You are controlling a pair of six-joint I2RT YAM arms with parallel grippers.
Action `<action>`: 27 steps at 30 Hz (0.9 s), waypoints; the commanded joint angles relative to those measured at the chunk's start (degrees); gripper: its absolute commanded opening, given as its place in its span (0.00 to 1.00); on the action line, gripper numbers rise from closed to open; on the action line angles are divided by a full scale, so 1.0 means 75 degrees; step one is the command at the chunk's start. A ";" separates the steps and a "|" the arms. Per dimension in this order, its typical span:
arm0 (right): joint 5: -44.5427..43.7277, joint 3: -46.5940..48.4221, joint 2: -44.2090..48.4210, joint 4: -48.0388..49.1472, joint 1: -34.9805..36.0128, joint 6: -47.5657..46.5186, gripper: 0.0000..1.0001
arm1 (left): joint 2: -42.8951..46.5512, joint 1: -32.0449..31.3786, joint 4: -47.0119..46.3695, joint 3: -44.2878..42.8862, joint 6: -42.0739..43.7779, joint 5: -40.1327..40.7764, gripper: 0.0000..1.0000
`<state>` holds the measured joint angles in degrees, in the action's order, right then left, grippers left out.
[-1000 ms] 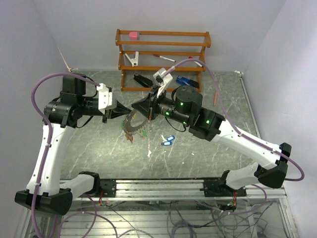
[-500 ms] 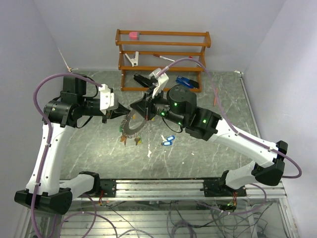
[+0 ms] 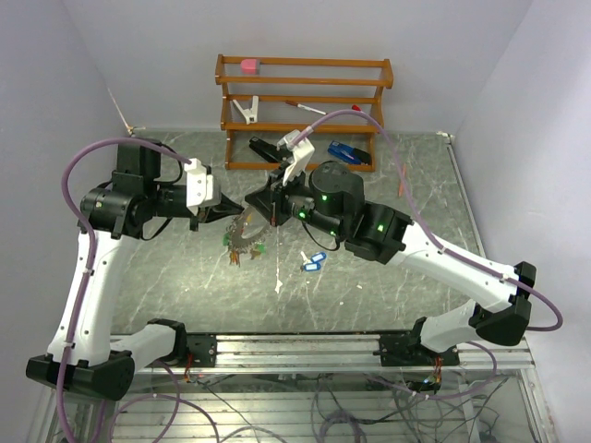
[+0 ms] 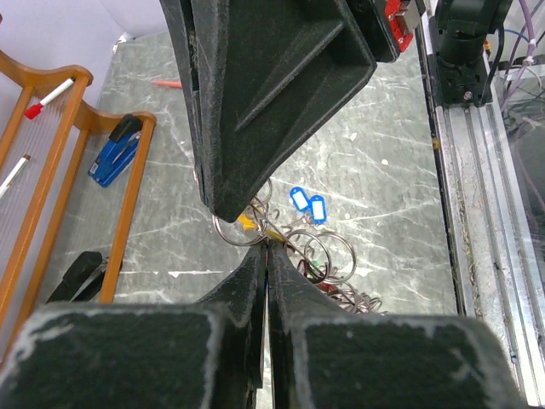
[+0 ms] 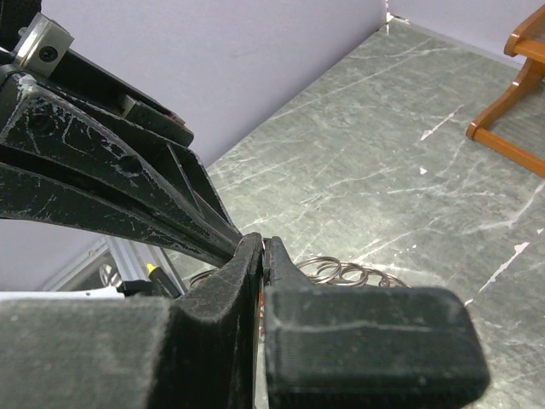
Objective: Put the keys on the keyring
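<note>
Both arms are built of white tube-like links, the left arm (image 3: 86,277) and the right arm (image 3: 452,263) alike, with bulky black joint housings and black feet bolted to a silver rail. A purple cable (image 3: 92,152) loops over the left arm, and another (image 3: 404,171) arches over the right, which shows small green lights (image 3: 319,198) on its black housing. A white block (image 3: 199,185) sits behind each wrist. The left gripper (image 4: 266,247) and right gripper (image 5: 263,247) have black, wedge-shaped fingers (image 4: 281,94) of grainy plastic, their edges scuffed whitish. A small silver metal piece with a screw head (image 5: 38,43) sits at the base of the left one.
</note>
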<state>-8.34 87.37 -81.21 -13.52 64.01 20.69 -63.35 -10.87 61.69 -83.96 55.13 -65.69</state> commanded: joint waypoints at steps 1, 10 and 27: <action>-0.0517 0.0193 0.0017 0.0099 -0.0015 -0.0020 0.00 | 0.0243 -0.0109 0.0190 -0.0269 0.0108 -0.0382 0.07; -0.0800 0.0175 0.0261 0.0124 0.0006 0.0064 0.00 | 0.0386 -0.0132 -0.0170 0.0251 -0.0188 -0.0227 0.07; -0.0304 0.0492 -0.0012 0.0007 0.0256 0.0013 0.00 | 0.0286 -0.0174 -0.0652 0.0233 -0.0489 0.0269 0.07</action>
<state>-12.47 88.51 -81.47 -15.00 65.76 21.41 -61.58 -11.46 58.52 -82.32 50.98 -64.10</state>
